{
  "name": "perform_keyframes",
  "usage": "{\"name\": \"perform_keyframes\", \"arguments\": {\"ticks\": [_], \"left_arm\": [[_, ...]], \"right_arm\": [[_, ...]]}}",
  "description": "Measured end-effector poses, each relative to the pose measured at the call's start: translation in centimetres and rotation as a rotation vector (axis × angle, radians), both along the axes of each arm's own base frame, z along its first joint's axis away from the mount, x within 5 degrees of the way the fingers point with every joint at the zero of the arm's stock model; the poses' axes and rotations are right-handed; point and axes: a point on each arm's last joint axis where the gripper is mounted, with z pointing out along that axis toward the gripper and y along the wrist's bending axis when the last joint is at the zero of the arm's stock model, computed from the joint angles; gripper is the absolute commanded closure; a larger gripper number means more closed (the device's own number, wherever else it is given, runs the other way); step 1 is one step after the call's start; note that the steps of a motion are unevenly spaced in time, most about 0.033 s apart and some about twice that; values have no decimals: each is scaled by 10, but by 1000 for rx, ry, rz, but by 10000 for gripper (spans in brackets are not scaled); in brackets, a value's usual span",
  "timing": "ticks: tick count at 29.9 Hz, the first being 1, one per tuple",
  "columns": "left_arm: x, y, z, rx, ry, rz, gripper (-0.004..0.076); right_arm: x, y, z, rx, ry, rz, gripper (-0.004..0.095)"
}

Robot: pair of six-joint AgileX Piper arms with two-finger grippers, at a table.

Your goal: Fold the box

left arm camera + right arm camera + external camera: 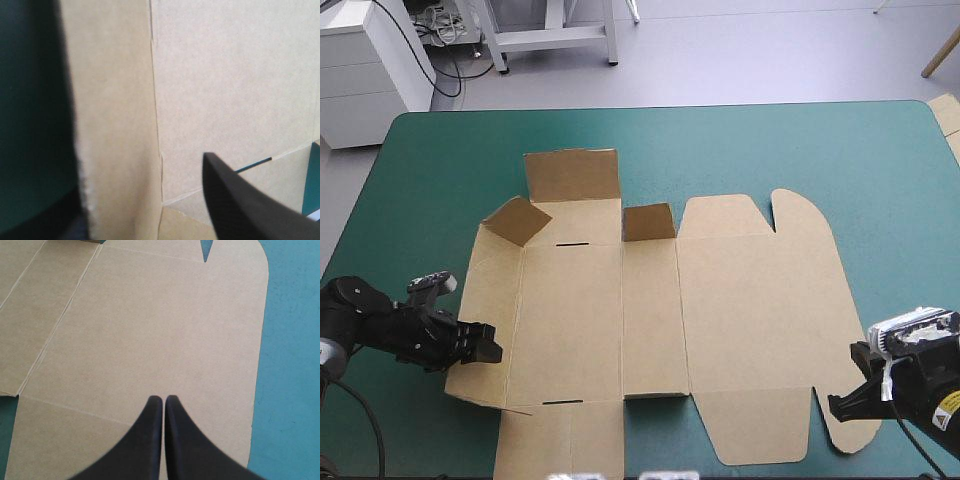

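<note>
Brown box (570, 320) barely started: left claw (490, 342) spread wide astride its side flap (115, 125), likely to raise it; right claw (163, 399) pinched closed over the lid (150, 330), hovering well above it.

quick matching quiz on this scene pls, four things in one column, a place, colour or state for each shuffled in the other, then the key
Things:
1. left hand
2. right hand
3. box
4. table cover

Place, colour or state:
A. teal-green
B. shut to a point, at the box's near right corner
C. brown, lying mostly flat
D. at the box's left edge

Pairs: 1-D, 2-B, 3-C, 4-A
</note>
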Motion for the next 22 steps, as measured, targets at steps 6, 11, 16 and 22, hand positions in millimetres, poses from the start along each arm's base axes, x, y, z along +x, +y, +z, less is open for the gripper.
{"name": "perform_keyframes", "arguments": {"ticks": [6,11,16,22], "left_arm": [[8,3,13,17,-37,14,102],[27,9,50,54,-164,27,103],[39,13,90,95,-293,47,103],[27,13,128,180,-420,37,103]], "right_arm": [[0,0,0,-1,0,1,910],[0,0,0,-1,0,1,910],[-1,0,-1,-4,11,1,910],[-1,0,-1,-7,18,1,910]]}}
